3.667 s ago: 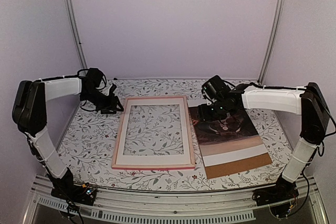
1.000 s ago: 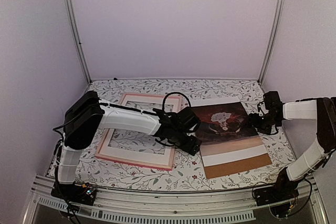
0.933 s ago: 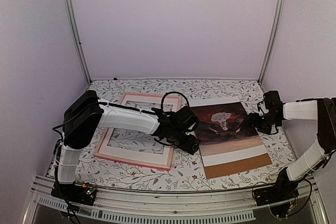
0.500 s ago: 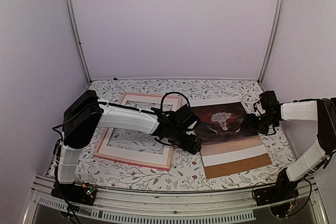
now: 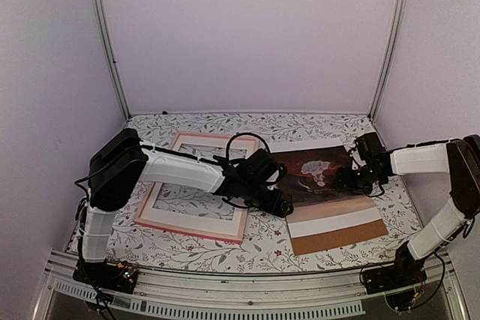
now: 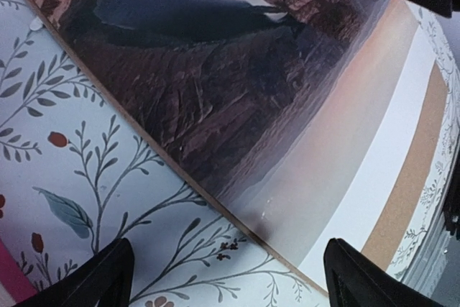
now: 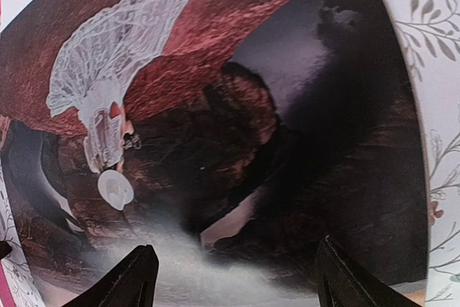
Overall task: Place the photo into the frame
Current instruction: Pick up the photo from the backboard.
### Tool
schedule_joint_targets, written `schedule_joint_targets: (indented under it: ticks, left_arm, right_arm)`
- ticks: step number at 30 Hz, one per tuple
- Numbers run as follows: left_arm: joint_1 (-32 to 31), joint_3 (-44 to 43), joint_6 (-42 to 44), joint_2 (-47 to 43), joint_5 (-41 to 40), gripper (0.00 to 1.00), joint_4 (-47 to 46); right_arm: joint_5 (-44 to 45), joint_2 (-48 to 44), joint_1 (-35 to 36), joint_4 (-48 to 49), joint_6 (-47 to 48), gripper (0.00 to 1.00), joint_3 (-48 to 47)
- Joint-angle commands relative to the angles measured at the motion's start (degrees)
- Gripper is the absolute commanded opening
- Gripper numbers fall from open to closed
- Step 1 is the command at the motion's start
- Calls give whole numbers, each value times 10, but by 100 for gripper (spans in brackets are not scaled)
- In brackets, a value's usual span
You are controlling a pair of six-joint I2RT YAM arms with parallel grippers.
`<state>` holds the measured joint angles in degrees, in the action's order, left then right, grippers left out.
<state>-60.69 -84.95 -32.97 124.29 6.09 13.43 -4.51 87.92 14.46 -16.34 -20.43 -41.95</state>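
Table [image 5: 262, 251]: frame [image 5: 193, 224] on left, window empty, floral cloth showing through. Photo [image 5: 319, 189] right of frame, flat atop white sheet [image 5: 337, 222] and brown board [image 5: 341, 239]. Left gripper [image 5: 277, 204] spread wide at photo's left edge. Right gripper [image 5: 346, 183] spread over photo's right side. Neither pinching anything. 0 steps done; grasp, carry left, seat in frame all remain.

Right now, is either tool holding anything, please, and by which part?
Nothing is held: the left tool is open at the photo's left edge, the right tool open over its right side.
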Motion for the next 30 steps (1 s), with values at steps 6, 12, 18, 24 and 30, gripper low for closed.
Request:
schedule_joint_targets:
  ticks: [6,12,18,24,30]
  left_arm:
    - [18,29,-34,1,28,94,-28]
    - [20,40,-47,-2,29,91,-39]
    - [18,52,-49,-15,22,89,-44]
    - [18,65,-43,-26,16,90,-48]
    - [18,67,-35,-29,18,92,-48]
  right_arm:
    - [-19,22,88,-5,-47,78,-13]
    - [15,-14,104,-35,-55,78,-24]
    - [92,-75,48,-99,-59,82,-24]
    - [99,-116,-15,-115,-60,84,11]
    - [102,-109,-46,-101,-76,85,29]
